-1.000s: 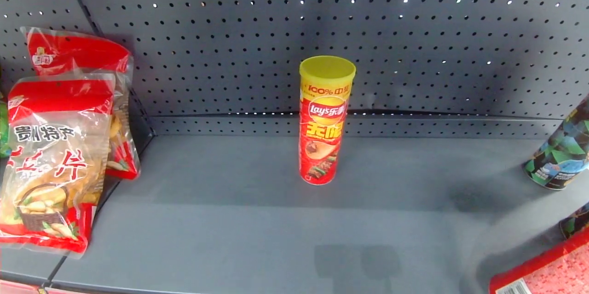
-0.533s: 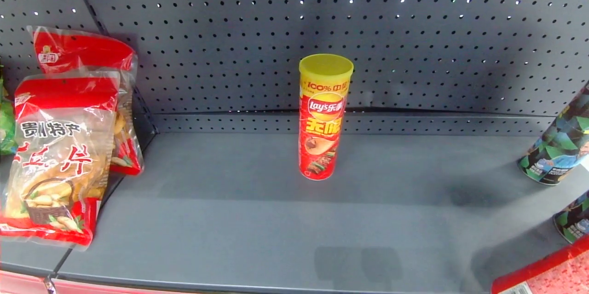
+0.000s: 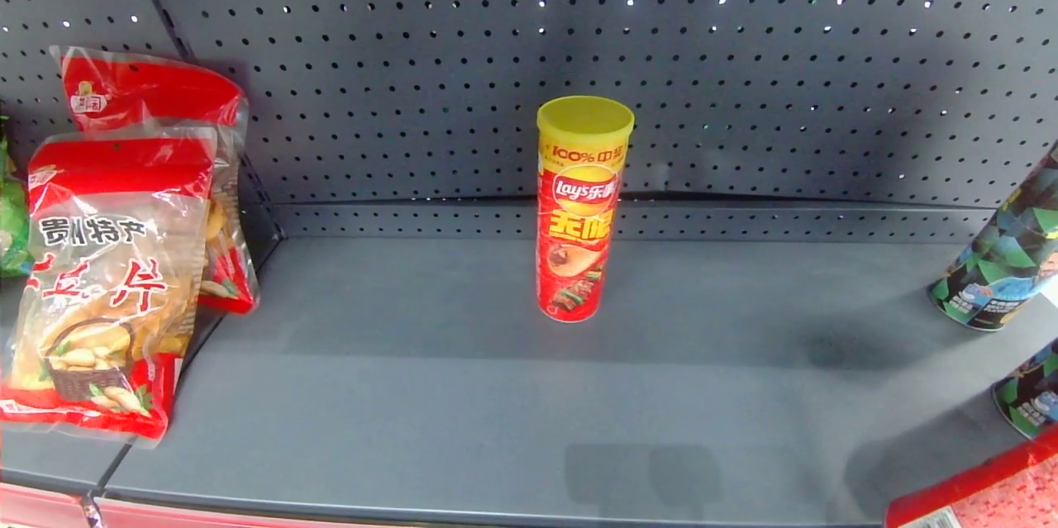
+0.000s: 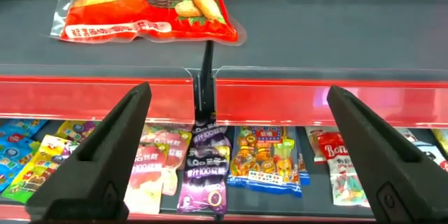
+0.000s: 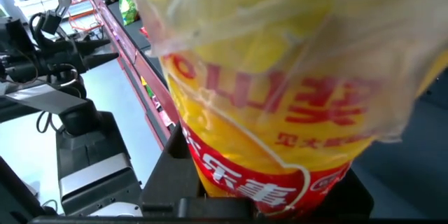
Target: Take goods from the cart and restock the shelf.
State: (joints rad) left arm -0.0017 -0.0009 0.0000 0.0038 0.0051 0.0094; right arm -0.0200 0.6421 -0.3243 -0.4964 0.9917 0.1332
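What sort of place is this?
Most likely a shop aisle: a pegboard-backed shelf holding a chip canister and bagged snacks, with a red price rail along its edge and more packets below.

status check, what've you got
Left gripper open at shelf edge. Right gripper shut on chip can. One red can upright mid-shelf, snack bags at its left.

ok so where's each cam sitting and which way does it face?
Head: on the head, facing forward and down onto the shelf with an upright chip can.
Left wrist: on the left arm, facing the shelf's red front rail; the open left gripper frames it.
Right wrist: on the right arm, facing a yellow chip can held close in the right gripper.
Shared: head and left wrist both show a red snack bag, likely the same.
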